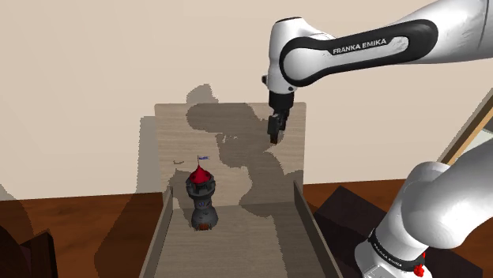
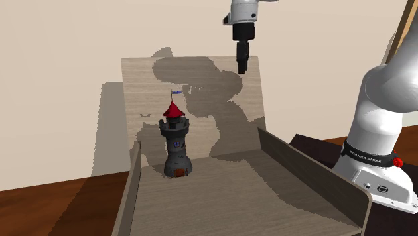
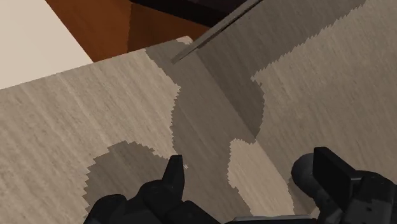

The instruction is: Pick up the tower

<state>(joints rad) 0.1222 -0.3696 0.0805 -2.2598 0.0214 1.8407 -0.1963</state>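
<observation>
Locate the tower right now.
In the shoulder view the tower stands upright in the tray, left of centre, by its left wall and close to the back panel; the open hand hangs above, to the right.

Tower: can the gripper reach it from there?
Probably yes. The tower stands upright with nothing above it; the open gripper hangs high to its side. The tray's side wall beside it may crowd a grasp.

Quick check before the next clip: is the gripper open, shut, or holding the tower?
The gripper: open, fingers apart with nothing between them; the tower stands well away from it.
</observation>
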